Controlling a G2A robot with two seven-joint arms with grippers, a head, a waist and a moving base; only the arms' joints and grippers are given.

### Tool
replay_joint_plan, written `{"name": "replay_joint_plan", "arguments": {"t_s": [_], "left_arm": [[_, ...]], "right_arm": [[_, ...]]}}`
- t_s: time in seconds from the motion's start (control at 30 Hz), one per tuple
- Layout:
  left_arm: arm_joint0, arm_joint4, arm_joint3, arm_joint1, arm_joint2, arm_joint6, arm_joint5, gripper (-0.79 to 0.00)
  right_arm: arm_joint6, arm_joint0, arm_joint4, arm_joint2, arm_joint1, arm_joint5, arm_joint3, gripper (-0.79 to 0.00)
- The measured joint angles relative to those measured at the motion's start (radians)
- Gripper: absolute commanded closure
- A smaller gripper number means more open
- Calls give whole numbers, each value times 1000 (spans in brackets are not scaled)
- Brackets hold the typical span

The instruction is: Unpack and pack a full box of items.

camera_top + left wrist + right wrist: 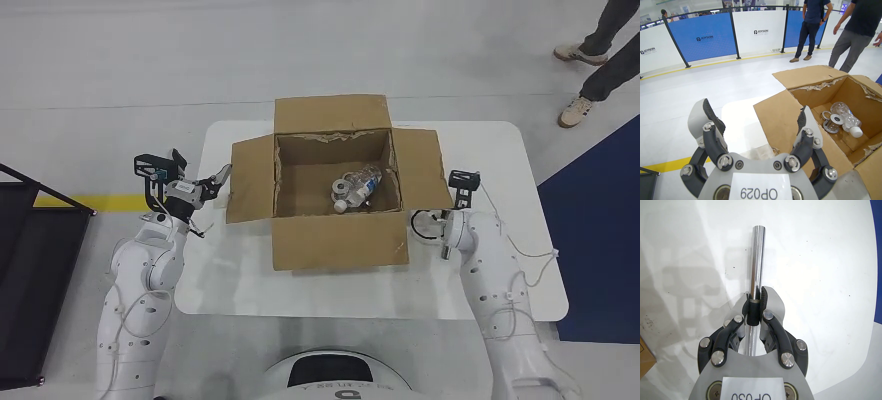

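Our right gripper (755, 306) is shut tight on a shiny rod (757, 256). A long part of the rod pokes out in front. It hangs over the white table (819, 275), just beside the box (340, 243). We think we are picking the rod up. To do that well, we should grip it firmly first, and only then lift. A round rod may roll away. Our left gripper (754, 106) is wide open and holds nothing. It is next to the box's left flap. Inside the box lie a bottle (848, 119), a spool (831, 124) and a ring (826, 114), close together.
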Motion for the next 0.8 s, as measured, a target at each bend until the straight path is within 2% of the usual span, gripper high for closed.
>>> {"name": "replay_joint_plan", "arguments": {"t_s": [0.2,0.37,0.63,0.8], "left_arm": [[0,0,0,0,0,0,0,-785],[0,0,0,0,0,0,0,-785],[0,0,0,0,0,0,0,-785],[0,0,0,0,0,0,0,-785]], "right_arm": [[-11,-22,35,35,2,-14,-37,0],[-46,-55,122,90,6,-62,-89,0],[-147,-137,442,280,19,-246,-151,0],[-156,-152,570,347,27,-338,-138,0]]}}
